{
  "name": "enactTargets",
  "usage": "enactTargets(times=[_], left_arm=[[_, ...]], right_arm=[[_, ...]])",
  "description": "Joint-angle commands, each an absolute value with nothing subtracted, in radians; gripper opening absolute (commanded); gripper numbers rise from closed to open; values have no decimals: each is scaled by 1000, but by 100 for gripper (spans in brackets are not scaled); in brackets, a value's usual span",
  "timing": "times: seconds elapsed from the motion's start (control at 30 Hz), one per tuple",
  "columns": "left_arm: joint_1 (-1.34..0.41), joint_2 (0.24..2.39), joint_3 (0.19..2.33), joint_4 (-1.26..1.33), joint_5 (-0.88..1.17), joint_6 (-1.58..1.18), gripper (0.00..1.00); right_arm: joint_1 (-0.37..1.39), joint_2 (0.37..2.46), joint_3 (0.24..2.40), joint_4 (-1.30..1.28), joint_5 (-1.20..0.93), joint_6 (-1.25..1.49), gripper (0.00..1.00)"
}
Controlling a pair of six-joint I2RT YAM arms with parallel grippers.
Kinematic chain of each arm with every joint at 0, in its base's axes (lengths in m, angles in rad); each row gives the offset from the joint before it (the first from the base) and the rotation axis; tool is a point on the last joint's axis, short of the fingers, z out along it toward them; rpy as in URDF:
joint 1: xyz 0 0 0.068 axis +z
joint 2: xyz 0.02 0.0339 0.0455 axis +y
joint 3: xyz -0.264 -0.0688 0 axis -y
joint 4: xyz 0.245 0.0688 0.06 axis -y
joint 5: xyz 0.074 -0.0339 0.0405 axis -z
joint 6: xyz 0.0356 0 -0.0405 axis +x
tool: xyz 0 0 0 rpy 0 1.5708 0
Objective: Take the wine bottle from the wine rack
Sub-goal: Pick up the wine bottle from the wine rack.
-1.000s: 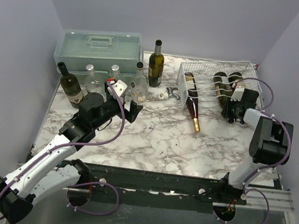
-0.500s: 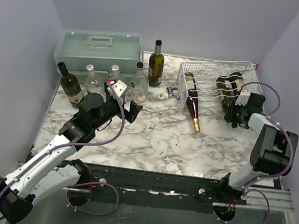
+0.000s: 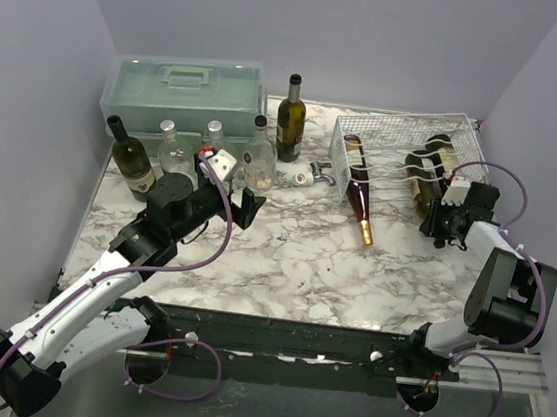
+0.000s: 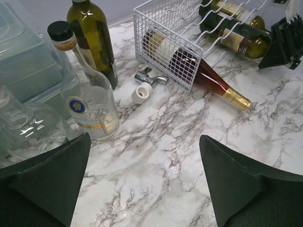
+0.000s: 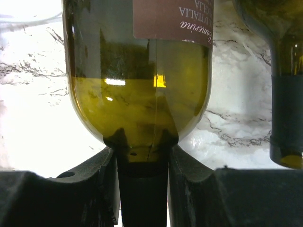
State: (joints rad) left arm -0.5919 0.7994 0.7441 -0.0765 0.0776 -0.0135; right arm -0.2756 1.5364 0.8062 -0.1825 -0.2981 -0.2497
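The white wire wine rack [image 3: 408, 133] stands at the back right, also seen in the left wrist view [image 4: 161, 42]. My right gripper [image 3: 445, 222] [image 5: 142, 161] is shut on the neck of an olive-green wine bottle [image 5: 137, 94] [image 3: 421, 179] that lies in the rack's cradles. A second green bottle [image 5: 286, 94] lies beside it. A dark bottle with a gold cap [image 3: 359, 193] [image 4: 213, 80] pokes out through the rack's front. My left gripper [image 3: 249, 205] [image 4: 144, 175] hovers open over bare marble, holding nothing.
A pale green toolbox [image 3: 184, 92] sits at the back left. In front of it stand clear bottles [image 3: 258, 156] [image 3: 176, 152] and a dark bottle [image 3: 131, 160]. An upright dark bottle [image 3: 290, 119] and small metal and white pieces [image 3: 312, 175] lie left of the rack.
My right gripper has moved right and toward the near edge, drawing the green bottle with it. The left arm has not moved.
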Motion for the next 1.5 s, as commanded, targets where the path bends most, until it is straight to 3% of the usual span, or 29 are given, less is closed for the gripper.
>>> enactTargets(times=[0.0, 1.47], left_arm=[[-600, 782, 736, -67, 64, -5, 99], [-600, 770, 736, -66, 72, -5, 99]], right_arm=[[-291, 1464, 800, -144, -340, -272, 0], [-332, 1155, 671, -417, -303, -445, 0]])
